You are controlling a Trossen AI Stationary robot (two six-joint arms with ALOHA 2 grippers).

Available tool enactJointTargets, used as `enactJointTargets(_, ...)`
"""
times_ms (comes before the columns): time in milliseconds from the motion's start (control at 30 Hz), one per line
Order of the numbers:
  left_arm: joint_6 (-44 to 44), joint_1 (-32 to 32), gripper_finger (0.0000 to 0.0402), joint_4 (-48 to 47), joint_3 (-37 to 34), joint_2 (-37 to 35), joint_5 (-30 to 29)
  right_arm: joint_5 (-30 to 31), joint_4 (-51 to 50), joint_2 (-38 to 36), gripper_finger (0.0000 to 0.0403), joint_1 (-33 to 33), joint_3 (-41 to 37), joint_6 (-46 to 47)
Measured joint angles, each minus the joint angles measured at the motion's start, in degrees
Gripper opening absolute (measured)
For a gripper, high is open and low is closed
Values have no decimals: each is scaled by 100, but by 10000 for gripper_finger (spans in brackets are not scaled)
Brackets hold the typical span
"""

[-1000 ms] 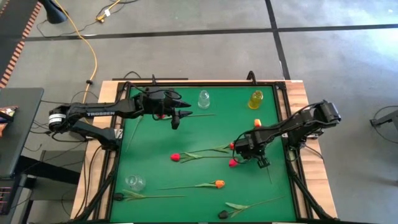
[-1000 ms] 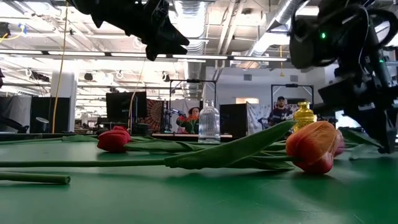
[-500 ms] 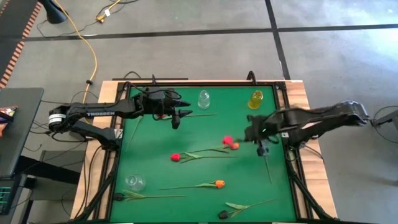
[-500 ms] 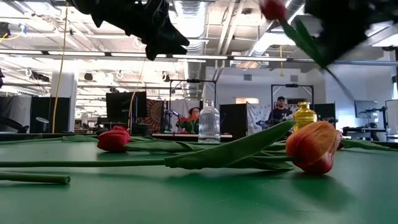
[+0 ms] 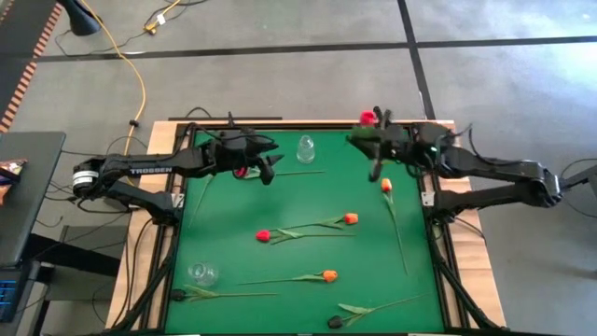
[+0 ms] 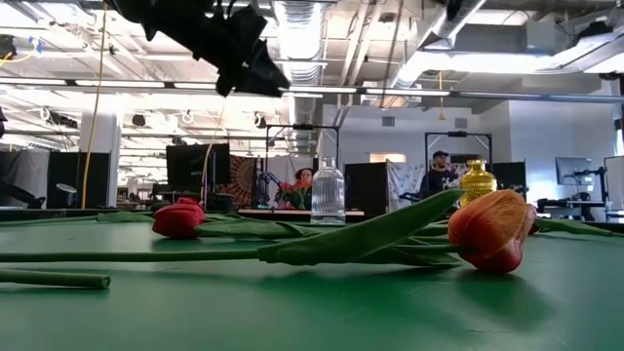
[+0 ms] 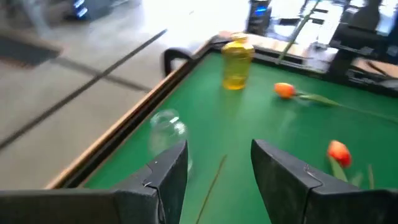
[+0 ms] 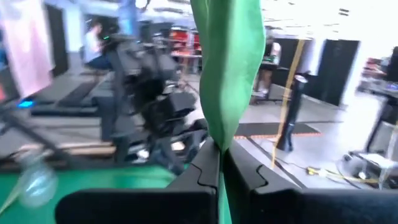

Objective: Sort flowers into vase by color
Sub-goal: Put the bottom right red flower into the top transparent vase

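My right gripper (image 5: 362,140) hangs high over the table's far right corner, shut on a red flower whose head (image 5: 367,118) shows at the far edge. My left gripper (image 5: 270,170) hovers open over the far left; a thin green stem (image 7: 214,180) lies on the mat below it. The clear vase (image 5: 306,147) stands at the far middle. The yellow vase (image 7: 236,62) stands to its right, hidden under my right arm in the high view. Red (image 5: 263,235), orange (image 5: 351,218) and dark (image 5: 334,322) flowers lie flat on the green mat. My right gripper pinches the red flower between its two fingers at a broad green leaf (image 8: 219,140), which hides the stem. The fingers lie about level, pointing toward the table's left. The leaf rises out of the fingers, and the flower is lifted clear of the mat.
More flowers lie on the mat: orange ones (image 5: 386,185) (image 5: 328,276) and a dark one (image 5: 177,295) beside a clear glass vase (image 5: 202,273) at the near left. A raised black frame (image 5: 429,168) edges the table. The mat's middle left is bare.
My right gripper has risen from the mat's middle right toward the far edge, tipping from pointing down to level. It has carried the red flower up, clear of the mat. My left gripper's wrist has turned a little in place.
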Motion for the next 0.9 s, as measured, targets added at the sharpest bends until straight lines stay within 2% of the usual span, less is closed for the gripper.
enactJointTargets(167, -774, 0, 165, -440, -2, 0, 37, -510, 1467, 908, 34, -546, -4, 595)
enactJointTargets(267, -831, 1, 165, -493, -7, -26, 419, -541, 2088, 1462, 34, -843, 139, 1039)
enactJointTargets(400, -614, 58, 165, -61, -309, -504, 832, -606, 2043, 2034, 34, -1137, 545, 1172)
enactJointTargets(667, -976, 395, 165, 944, -1578, -1703, 600, -753, 1737, 2735, 35, -1463, 1185, 1167)
enactJointTargets(900, -1389, 393, 165, 1278, -1976, -1875, 608, -725, 1274, 2864, 35, -1694, 1300, 1141)
